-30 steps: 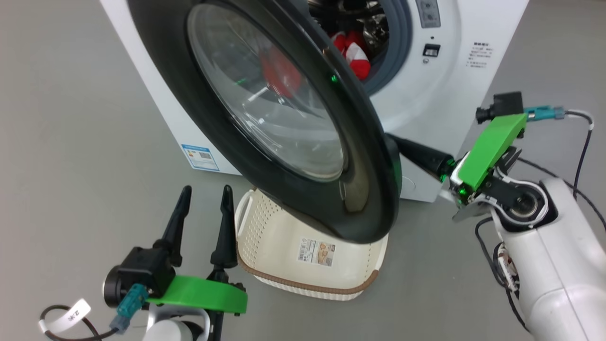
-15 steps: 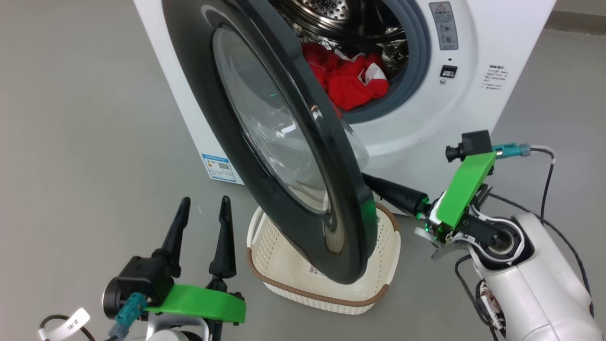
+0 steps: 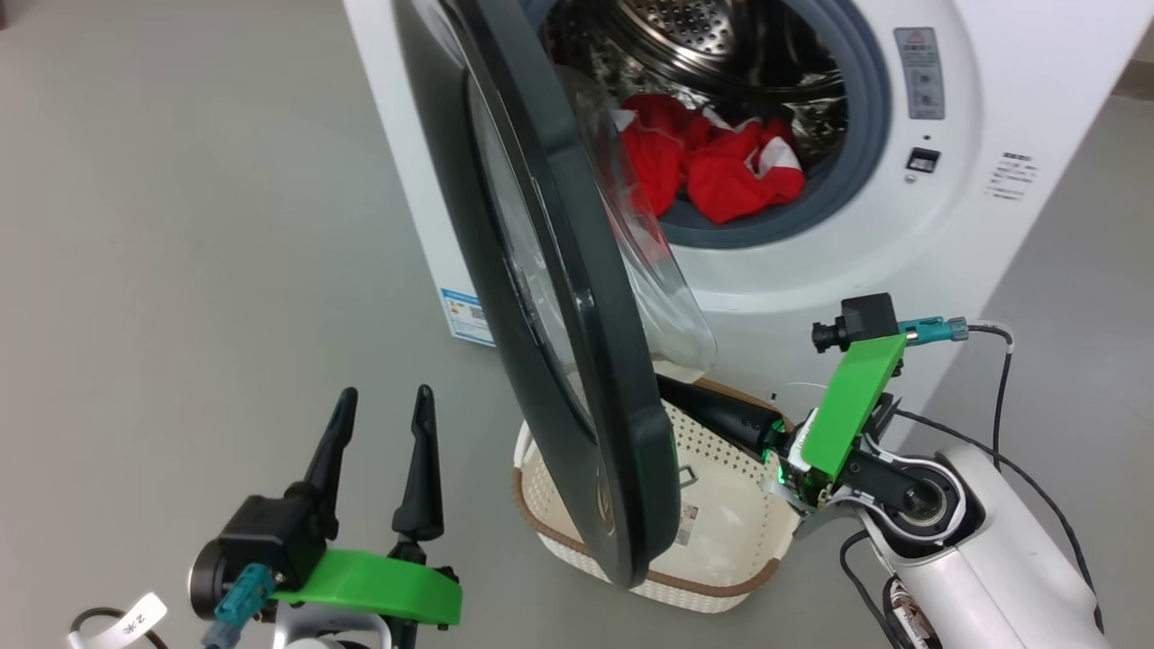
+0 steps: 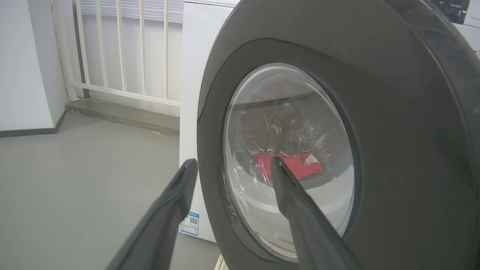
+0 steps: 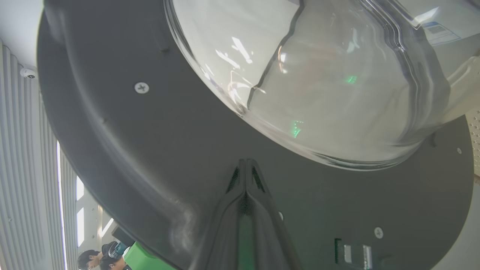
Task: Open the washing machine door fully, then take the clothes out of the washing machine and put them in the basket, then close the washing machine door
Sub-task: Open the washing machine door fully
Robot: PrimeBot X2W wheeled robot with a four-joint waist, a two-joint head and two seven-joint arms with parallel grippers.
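Washing machine door (image 3: 586,315) touching closed right jaws.

Black fingers (image 3: 419,469), green brackets (image 3: 374,586), white forearm (image 3: 1010,559)

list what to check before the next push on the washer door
1. washing machine door fully open: not ok, only partly open.
2. right gripper placed to push: ok, shut, tips on the door's inner face.
3. left gripper free: ok, open, empty.
4. left gripper outside the door's swing: cannot tell.
5. basket reachable: not ok, door hangs over it.
6. clothes in the washing machine: ok.
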